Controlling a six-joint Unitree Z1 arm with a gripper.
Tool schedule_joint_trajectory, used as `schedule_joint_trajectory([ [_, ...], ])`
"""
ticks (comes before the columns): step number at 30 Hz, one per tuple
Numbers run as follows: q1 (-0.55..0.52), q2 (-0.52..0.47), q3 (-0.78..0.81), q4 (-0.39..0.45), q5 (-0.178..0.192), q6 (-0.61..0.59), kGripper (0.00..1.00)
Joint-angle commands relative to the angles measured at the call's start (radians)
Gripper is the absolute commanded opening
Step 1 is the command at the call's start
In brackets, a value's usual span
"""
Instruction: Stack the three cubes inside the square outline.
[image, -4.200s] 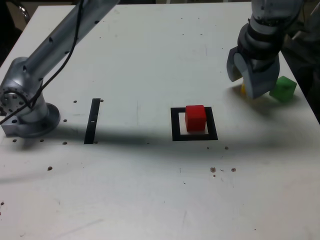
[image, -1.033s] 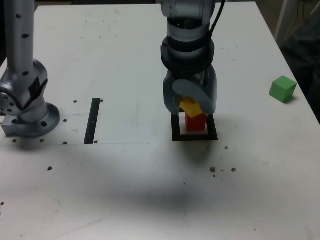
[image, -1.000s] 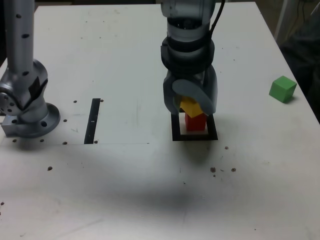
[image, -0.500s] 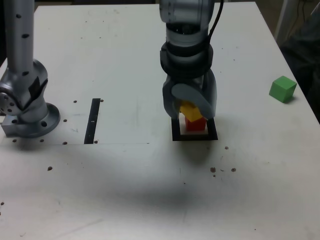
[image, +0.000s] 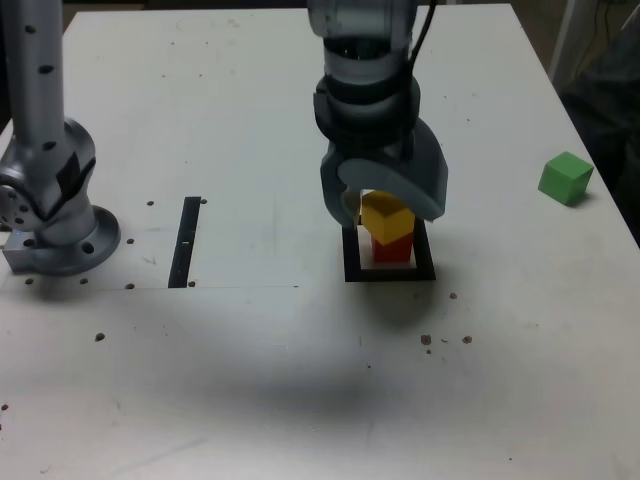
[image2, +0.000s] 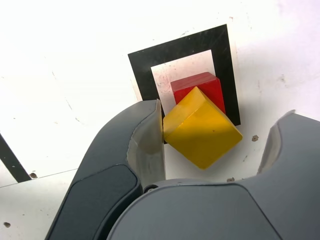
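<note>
White and speckled with small dark marks, the tabletop (image: 300, 380) fills both views and carries everything we see. Near its middle in the exterior view lies the square outline (image: 351, 262), a thick black frame with a white centre. Inside it stands the red cube (image: 392, 249), and on top of that sits the yellow cube (image: 383, 216). In the wrist view the yellow cube (image2: 202, 128) is turned cornerwise to the red cube (image2: 206, 88) beneath it, so only part of the red top shows, and both lie within the square outline (image2: 140, 75).

Around the stack hangs the gripper (image: 384, 190), pointing straight down. Its fingers (image2: 145, 142) are spread wide: in the wrist view one touches or nearly touches a corner of the yellow cube, while the other stands clear of it with white tabletop showing in the gap. We judge it to have no hold on the cube.

From the stack, the green cube (image: 565, 178) lies well apart toward two o'clock in the exterior view, alone near the tabletop's edge. Toward nine o'clock lies a straight black strip (image: 185, 241), and farther that way, the arm's grey base (image: 50, 215) stands near the tabletop's edge.
</note>
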Motion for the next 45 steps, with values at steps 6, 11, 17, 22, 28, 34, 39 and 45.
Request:
schedule_joint_trajectory([
  [6,0.007,-0.014,-0.132,0.150,0.010,0.060,0.99],
  [11,0.031,0.024,-0.292,0.269,0.008,0.175,1.00],
  [17,0.086,0.109,-0.516,0.381,0.003,0.351,1.00],
  [22,0.122,0.179,-0.675,0.426,0.002,0.467,1.00],
  [28,0.148,0.265,-0.839,0.464,0.011,0.581,1.00],
  [34,0.188,0.368,-0.965,0.490,0.025,0.666,0.99],
  [39,0.217,0.482,-1.123,0.536,0.021,0.728,0.99],
  [45,0.248,0.616,-1.294,0.576,0.006,0.787,0.99],
])
